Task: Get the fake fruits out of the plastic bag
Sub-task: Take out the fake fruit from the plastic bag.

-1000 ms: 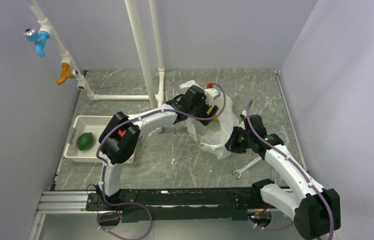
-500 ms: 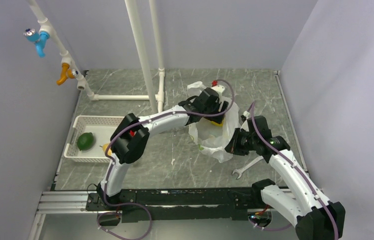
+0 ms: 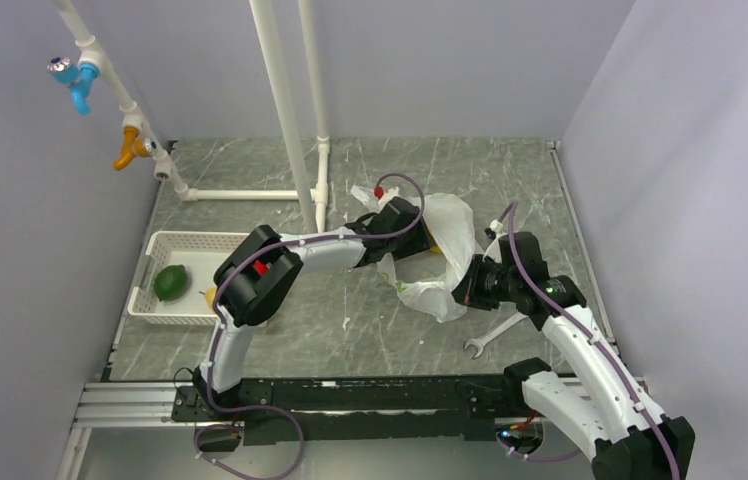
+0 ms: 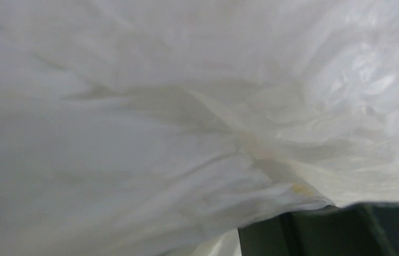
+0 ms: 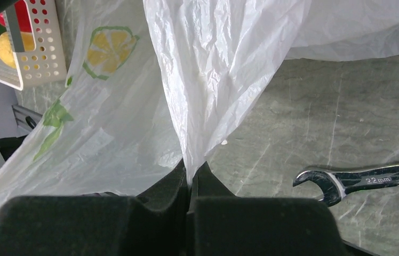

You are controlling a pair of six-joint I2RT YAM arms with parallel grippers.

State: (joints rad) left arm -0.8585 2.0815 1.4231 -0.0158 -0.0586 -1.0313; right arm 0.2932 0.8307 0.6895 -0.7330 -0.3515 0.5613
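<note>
Right gripper [image 5: 189, 178]: jaws pinched shut on fold of plastic bag [image 5: 224, 64], film rising straight up from between them. Judged an anchor, pulling bag mouth taut so bag does not drag while other arm digs.

Left gripper [image 3: 418, 233]: buried in bag mouth, film all round jaws. Jaws part open.

Sliver of orange-yellow fruit [image 3: 434, 243] just beside left jaws, grip unclear.

Green fruit [image 3: 170, 282] already in tray [image 3: 190, 252], well apart from both jaws.

Wrench [image 5: 357, 180] right of right jaws, untouched.

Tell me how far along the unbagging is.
Done: a green fruit and a yellow one lie in the white tray. In hand: the right gripper pinches the plastic bag at its edge; the left gripper reaches inside. Left: whatever is inside the bag, which the plastic hides.
</note>
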